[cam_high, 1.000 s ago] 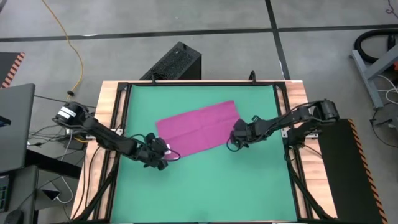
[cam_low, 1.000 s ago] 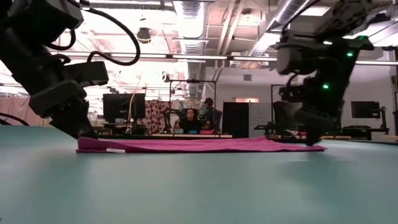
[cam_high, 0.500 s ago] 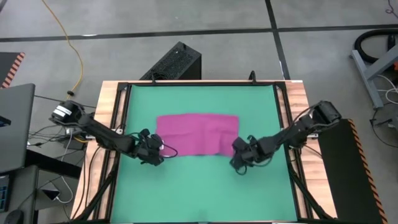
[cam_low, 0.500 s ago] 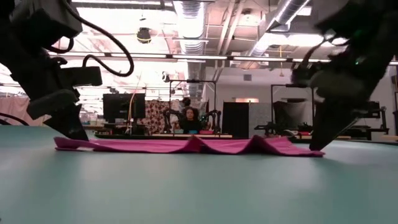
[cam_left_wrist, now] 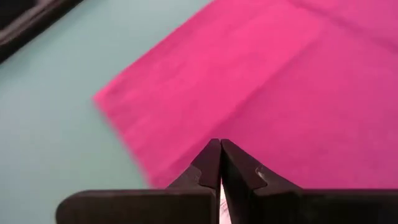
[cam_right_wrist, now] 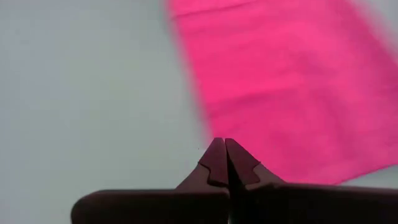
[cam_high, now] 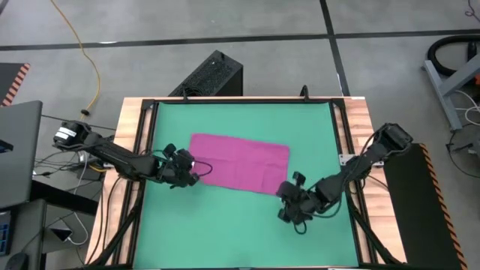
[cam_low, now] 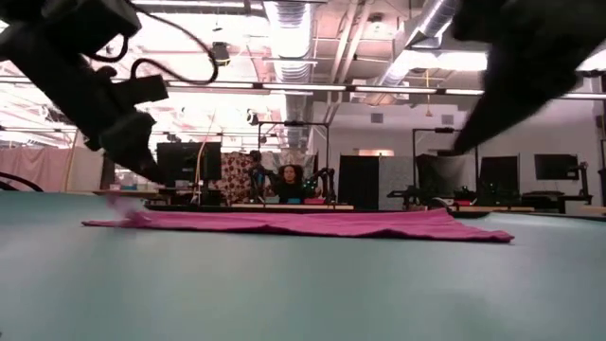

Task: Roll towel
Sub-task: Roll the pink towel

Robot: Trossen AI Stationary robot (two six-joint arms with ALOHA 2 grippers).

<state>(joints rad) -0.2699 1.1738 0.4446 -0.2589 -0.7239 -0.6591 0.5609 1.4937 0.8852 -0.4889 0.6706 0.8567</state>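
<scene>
The right gripper [cam_high: 289, 199], fingers pressed together and empty, sits nearest the table's front, at the towel's [cam_high: 240, 161] near right corner. The towel lies flat mid-table, long axis running left to right. The left gripper [cam_high: 196, 169], also closed, hovers above its left short edge, so it seems better placed to start rolling.

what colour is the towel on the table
Magenta-pink, plain with no pattern; the towel shows best in the high view, lying flat on the green table.
</scene>
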